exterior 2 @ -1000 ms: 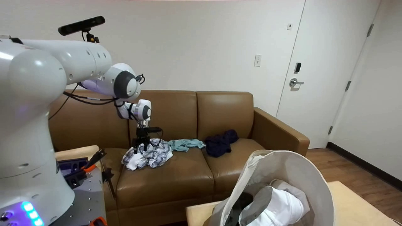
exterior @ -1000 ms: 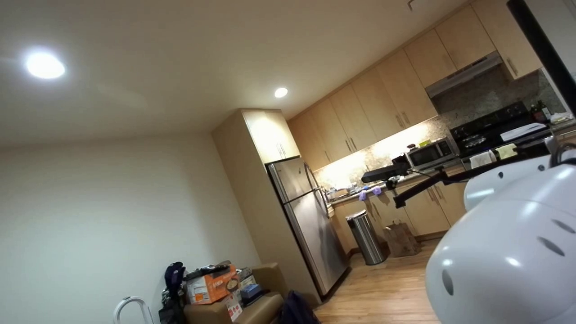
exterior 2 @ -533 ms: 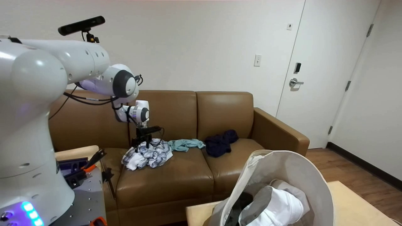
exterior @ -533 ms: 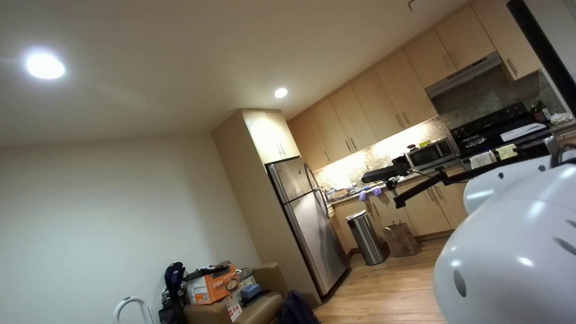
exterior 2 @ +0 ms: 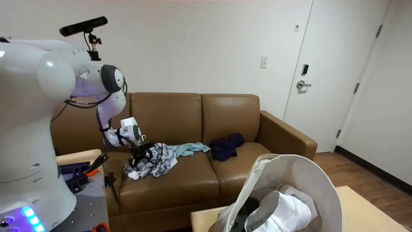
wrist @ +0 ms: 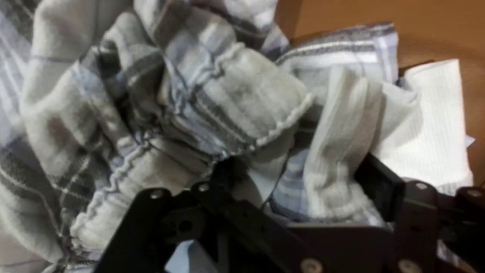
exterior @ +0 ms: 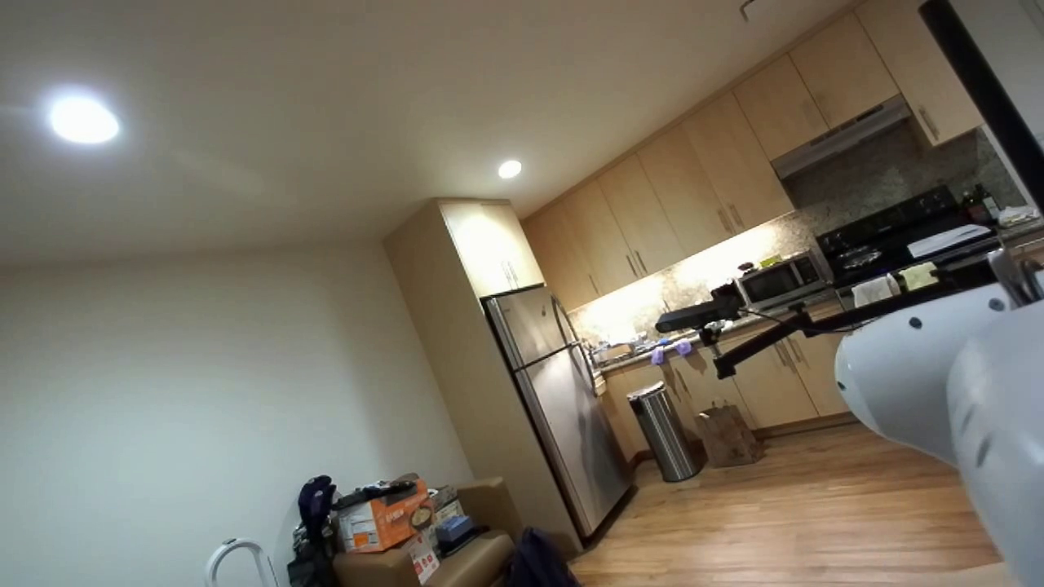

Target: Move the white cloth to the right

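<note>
Arm (exterior 2: 111, 106) since the previous frame: lower, tilted, shifted towards 7 o'clock in an exterior view. White cloth (wrist: 428, 140): 2 o'clock of the fingers (wrist: 382, 189) in wrist view, lying against plaid cloth (exterior 2: 165, 159); whether one piece, cannot tell. Fingers wide, pale fold (wrist: 337, 148) between them, seemingly loose. Judgement: centre on the fold, close slowly, check no plaid cloth snags, lift clear before carrying right.
</note>
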{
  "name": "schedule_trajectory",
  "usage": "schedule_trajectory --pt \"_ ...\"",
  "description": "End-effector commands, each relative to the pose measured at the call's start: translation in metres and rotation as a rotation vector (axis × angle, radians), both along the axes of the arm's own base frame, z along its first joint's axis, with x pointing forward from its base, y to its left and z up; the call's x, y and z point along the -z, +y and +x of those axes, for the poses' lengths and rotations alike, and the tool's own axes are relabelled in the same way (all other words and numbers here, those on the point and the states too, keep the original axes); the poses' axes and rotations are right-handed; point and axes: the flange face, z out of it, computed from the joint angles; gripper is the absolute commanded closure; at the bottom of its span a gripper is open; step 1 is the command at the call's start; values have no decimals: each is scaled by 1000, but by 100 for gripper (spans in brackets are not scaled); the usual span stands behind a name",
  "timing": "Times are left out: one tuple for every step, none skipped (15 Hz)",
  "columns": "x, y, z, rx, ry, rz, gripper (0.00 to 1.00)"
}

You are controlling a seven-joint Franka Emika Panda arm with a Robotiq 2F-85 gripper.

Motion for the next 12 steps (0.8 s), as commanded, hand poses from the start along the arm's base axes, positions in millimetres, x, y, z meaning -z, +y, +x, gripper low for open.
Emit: schedule_trajectory --pt "11 -15 -18 148 -103 -66 46" --pt "10 -13 -23 188 -123 -83 53" --pt "9 -10 -27 244 -128 -89 59" --pt "8 -9 -30 288 -132 -103 65" --pt "6 -9 -29 307 -152 -121 72" --pt "5 -9 -29 330 -156 -141 77" --pt "3 -9 -26 349 -163 -158 85" --pt "1 -9 -23 364 -171 -163 89" --pt "-3 -9 -15 383 -209 -166 92" --pt "-7 -8 -9 401 -238 -165 92" --pt "-12 -8 0 422 -277 -158 88" --pt "-17 -7 8 435 -313 -161 89"
